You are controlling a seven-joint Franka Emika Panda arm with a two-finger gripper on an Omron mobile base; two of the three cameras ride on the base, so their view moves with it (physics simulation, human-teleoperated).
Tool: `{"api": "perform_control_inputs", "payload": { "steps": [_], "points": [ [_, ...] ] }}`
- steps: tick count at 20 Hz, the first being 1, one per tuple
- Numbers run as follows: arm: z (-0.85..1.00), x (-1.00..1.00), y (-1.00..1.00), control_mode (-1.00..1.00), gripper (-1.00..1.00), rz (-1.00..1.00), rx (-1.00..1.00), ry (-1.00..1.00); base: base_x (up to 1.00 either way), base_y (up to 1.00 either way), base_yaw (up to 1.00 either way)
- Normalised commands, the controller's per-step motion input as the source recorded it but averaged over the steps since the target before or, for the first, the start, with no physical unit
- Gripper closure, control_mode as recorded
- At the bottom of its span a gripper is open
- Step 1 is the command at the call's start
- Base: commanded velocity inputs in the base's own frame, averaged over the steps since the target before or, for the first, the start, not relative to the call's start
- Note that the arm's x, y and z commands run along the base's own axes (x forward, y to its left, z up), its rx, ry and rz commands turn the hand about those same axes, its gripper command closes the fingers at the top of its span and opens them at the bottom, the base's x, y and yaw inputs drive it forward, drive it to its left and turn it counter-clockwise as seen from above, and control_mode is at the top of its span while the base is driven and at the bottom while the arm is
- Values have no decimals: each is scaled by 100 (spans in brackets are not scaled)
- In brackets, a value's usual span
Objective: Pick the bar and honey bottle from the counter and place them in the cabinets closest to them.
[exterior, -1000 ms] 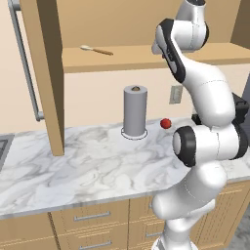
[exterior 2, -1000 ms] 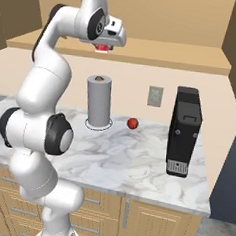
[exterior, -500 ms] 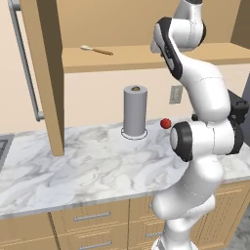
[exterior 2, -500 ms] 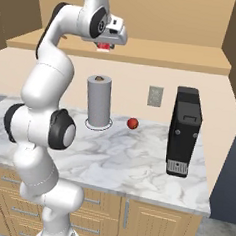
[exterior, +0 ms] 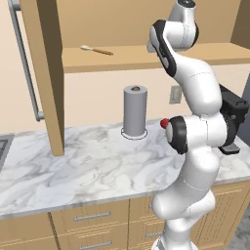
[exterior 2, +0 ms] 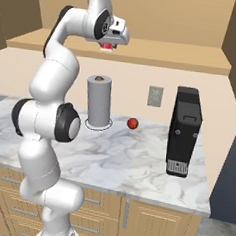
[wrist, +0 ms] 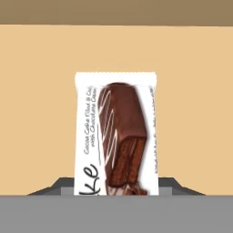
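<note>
Gripper (exterior 2: 109, 45) raised high over the cabinet shelf (exterior 2: 194, 61), clamped narrow on the bar (wrist: 116, 136); in the hand view, bar standing upright between the finger tips, white wrapper with a brown chocolate picture, its lower end tucked between the tips at 6 o'clock; tan shelf floor behind it, darker band along 12 o'clock; in the right base view, a small red-and-white bit of the bar (exterior 2: 108, 46) peeking beneath the hand, just above the shelf edge.

In the left base view, arm rising from 5 o'clock and bending up toward 1 o'clock, hand against the open cabinet (exterior: 146, 29); open cabinet door (exterior: 46, 73) at 10 o'clock, with a long grey handle (exterior: 27, 63); a wooden spoon (exterior: 96, 50) lying on the shelf at 11 o'clock, well apart from the hand.

On the marble bench (exterior: 88, 166): tall grey cylinder (exterior: 135, 112) upright on a round base near the wall; small red ball (exterior 2: 132, 123) just to its right in the right base view, apart from it; black appliance (exterior 2: 185, 131) standing at 3 o'clock, well apart from both; grey wall outlet (exterior 2: 154, 96) on the wall between cylinder and appliance; light wooden drawers (exterior: 93, 224) with grey bar handles under the bench.
</note>
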Motion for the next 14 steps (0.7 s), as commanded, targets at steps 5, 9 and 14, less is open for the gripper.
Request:
{"api": "perform_control_inputs", "payload": {
  "steps": [5,9,14],
  "points": [
    [0,62,0,-100,100,0,0,10,0,0,0],
    [0,32,0,-100,100,0,0,3,0,0,0],
    [-3,5,0,-100,-100,0,0,-1,0,0,0]
  ]
}}
